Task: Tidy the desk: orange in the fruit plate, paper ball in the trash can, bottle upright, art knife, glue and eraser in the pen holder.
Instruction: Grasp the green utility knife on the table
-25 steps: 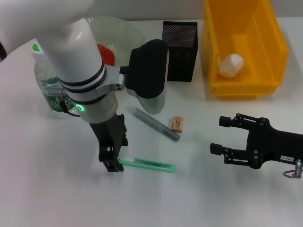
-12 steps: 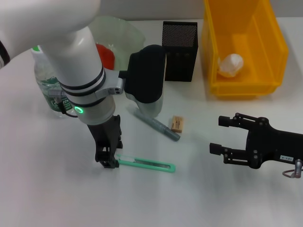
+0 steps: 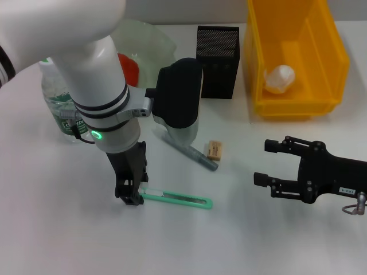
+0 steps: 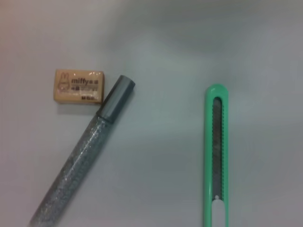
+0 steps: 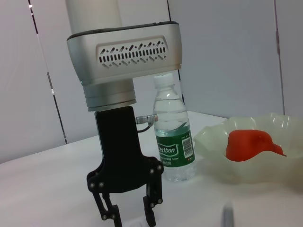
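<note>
Now the art knife (image 3: 176, 199) step is in hand: the left gripper (image 3: 129, 193) is lowered over the knife's white end, fingers clenched, the knife flat on the surface (image 3: 241, 240) between them. A lift toward the pen holder (image 3: 218, 54) is called for. The right gripper (image 3: 270, 163) is parked, fingers released.
</note>
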Robot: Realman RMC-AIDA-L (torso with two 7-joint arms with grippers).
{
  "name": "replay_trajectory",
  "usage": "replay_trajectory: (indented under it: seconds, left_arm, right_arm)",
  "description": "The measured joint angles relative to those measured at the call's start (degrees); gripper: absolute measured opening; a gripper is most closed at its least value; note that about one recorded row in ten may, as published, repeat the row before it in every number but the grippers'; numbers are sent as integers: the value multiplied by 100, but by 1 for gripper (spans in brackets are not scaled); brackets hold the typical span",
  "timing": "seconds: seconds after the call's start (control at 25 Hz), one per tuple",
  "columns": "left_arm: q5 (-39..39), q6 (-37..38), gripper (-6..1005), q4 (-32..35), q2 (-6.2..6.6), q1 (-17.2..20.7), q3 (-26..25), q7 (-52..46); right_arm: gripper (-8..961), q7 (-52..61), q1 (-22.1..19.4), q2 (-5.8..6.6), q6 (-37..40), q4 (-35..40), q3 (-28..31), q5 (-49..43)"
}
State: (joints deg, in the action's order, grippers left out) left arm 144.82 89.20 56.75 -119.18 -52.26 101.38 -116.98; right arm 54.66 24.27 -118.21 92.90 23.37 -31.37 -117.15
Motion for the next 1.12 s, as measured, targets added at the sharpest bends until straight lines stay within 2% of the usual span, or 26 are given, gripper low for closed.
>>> replay_trajectory:
  seconds: [0.24,0.36,1.12]
  left_arm:
    - [-19,-9,434,-1,0,-5,47,-17]
    - [-36,-63,356,-1,0,-5,144,-63]
    - [-33,-166,340,-39,0,36,286,-126]
  right_arm:
    - [786,0,5,0,4,1,0,0]
    - [786,-1,7,0,6,1,0,0]
    - [786,-63,8,0,18,-19,0,-1]
